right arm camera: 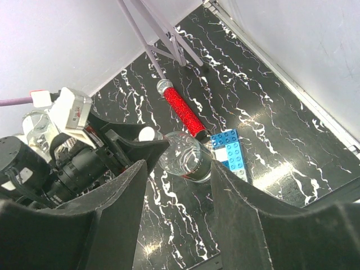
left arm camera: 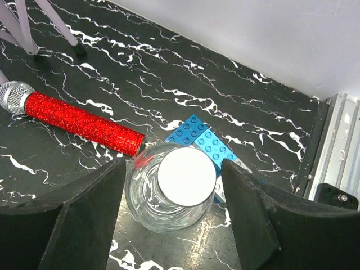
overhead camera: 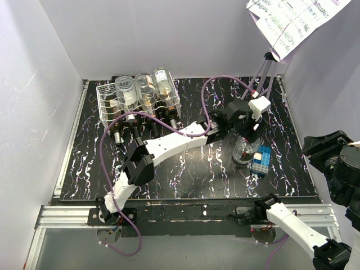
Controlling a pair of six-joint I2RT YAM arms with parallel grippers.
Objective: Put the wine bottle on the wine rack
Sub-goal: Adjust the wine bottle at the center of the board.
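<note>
The wine bottle (overhead camera: 244, 152) stands on the table (overhead camera: 191, 169) in the right middle of the top picture. It sits on its base with its white cap up, so its long line runs up and down. The left gripper (left arm camera: 173, 169) is at its neck and points at it from the side. In the left wrist picture the cap looks straight back, with one black finger on each side of the glass. The gripper is about half wide, and its fingers (left arm camera: 90, 214) are just beside the bottle. I cannot tell if they press on it yet. A red microphone (left arm camera: 84, 124) and a blue block (left arm camera: 202, 138) lie on the table close by the bottle, at the top of that picture. The right gripper (right arm camera: 177, 163) hangs high off to the right of the bottle. Its fingers are apart and it holds nothing. So the left arm is the near one, and I think it is the one to lift the bottle. The wine rack (overhead camera: 103, 104) is in the upper left of the top picture, well apart from the bottle, on the left arm's own side. The bottles in the rack (overhead camera: 140, 93) lie down, with their necks toward the bottom of the picture. I think this bottle must go up, cross the table to the upper left, and tip over to lie flat like them. The grip needs to be snug first, because smooth glass may slip.
</note>
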